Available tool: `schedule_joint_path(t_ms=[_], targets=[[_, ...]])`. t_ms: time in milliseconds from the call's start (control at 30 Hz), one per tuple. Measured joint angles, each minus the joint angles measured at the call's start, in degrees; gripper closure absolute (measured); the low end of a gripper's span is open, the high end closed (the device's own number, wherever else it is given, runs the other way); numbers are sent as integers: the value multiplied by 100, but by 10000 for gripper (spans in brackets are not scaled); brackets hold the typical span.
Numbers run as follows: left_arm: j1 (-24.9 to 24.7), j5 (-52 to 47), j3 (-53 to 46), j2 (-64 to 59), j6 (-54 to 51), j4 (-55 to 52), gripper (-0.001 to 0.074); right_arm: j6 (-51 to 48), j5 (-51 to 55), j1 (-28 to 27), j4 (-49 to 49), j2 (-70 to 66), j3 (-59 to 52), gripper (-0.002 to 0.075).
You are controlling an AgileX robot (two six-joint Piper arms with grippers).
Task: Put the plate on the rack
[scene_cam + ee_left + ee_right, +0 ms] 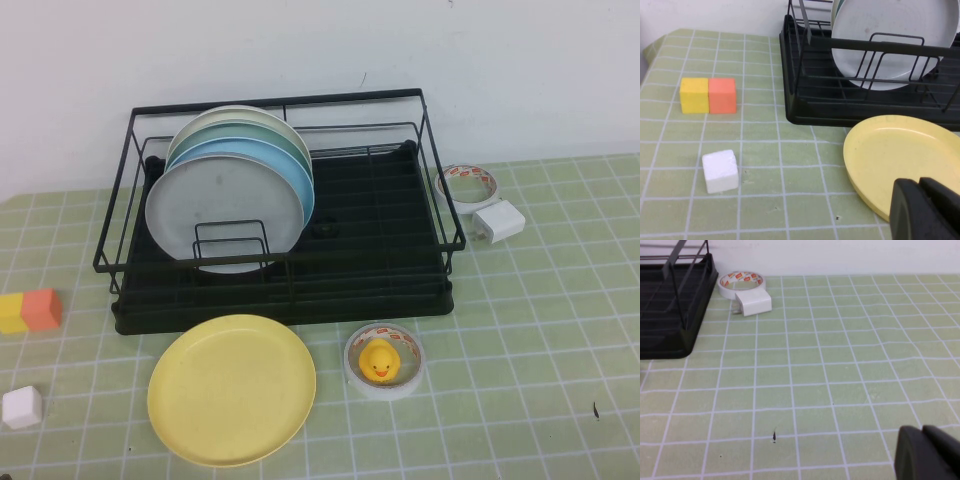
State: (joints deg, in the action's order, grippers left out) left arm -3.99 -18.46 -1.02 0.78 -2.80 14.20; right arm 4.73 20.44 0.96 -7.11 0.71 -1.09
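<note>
Opening step, nothing lifted yet, by the look of it. Green-gridded worktop [520,340] underneath everything. Biggest piece, the rack [380,215], black wire over a black tray, standing beyond the left claw [920,186] with only the plate between; several plates already upright in its slots on the left-arm side, a grey-white plate [215,210] in front, a light blue plate [290,165] behind it, paler ones further back, and the slots toward the right arm's side bare. Then the plate [232,388] itself, pale yellow, lying flat on the worktop, just in front of the rack, its near rim right beside the left claw's dark tip in that wrist view. Left claw raised, well above the worktop, tips apparently drawn together, gripping nothing, not touching the plate as far as can be told. Right claw [923,431] likewise raised, well apart from the rack, over bare worktop, tips seemingly closed too, nothing held; likely parked. Next call, a judgement only: open the left claw, slide onto the near rim, pinch, tip the plate upright, carry to a free slot. Smaller bits: tape roll with a yellow duck [381,360] just beside the plate, orange and yellow blocks [708,95] and a white cube [720,171] off to the left claw's side.
</note>
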Motion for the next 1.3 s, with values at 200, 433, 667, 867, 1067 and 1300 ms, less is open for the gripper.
schedule_joint_path(t_ms=[200,433,667,867,1067,1300], targets=[[0,0,0,0,-467,-251,738,0,0,0,0,0,0,728],[0,0,0,0,-577,-254,738,0,0,0,-11,0,0,728],[0,0,0,0,-803,-359,738,0,0,0,-11,0,0,728],[0,0,0,0,-865,47,738,0,0,0,-11,0,0,728],[0,-11,0,0,-865,783,738,0,0,0,-11,0,0,728],[0,600,-10,0,-886,1023,738,0,-604,0,-147,0,-48,728]])
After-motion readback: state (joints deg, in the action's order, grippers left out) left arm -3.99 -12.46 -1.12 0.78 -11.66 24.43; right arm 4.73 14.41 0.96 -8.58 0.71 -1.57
